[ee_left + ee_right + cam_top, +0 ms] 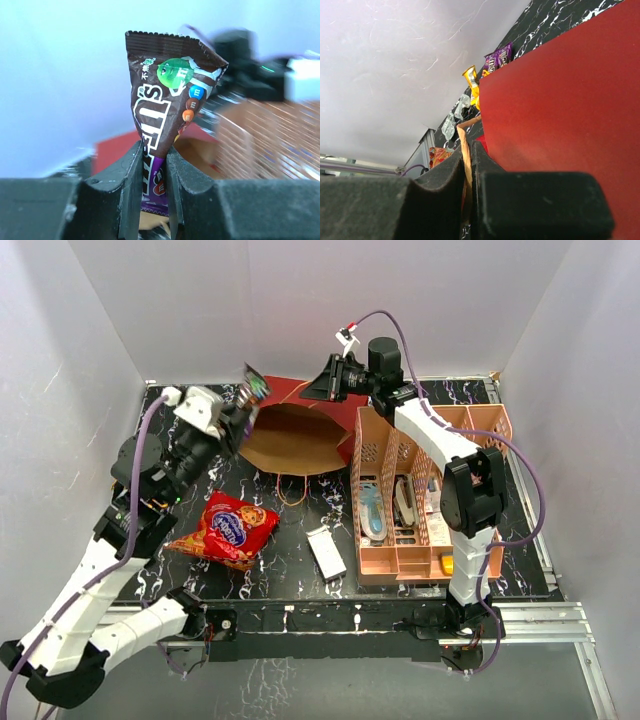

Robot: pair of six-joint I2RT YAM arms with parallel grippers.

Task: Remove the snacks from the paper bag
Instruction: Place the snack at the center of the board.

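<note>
Red snack bag [228, 530] lies flat on the table [290, 578] in front of my left arm, well apart from the paper bag [300, 435]. My left gripper [245, 400] is raised just beside the paper bag's left edge. Its jaws are pinched narrow on the purple packet [165, 100], which stands upright between my fingers [131, 185] with its crimped top edge clear above them.

The paper bag lies on its side at the back of the table. Its brown-lined mouth faces the near edge, and one cord handle [290, 490] trails on the table. My right gripper [320, 385] is closed tight on the bag's upper rim, with a thin strip of brown wall squeezed between the pads [435, 185].

Past the bag's red wall, my right wrist view shows an orange-yellow wrapper [471, 80] and clear wrappers [454, 120]. They rest on the table. A small white box [326, 552] lies just beside the pink rack [372, 455], on its left.
</note>
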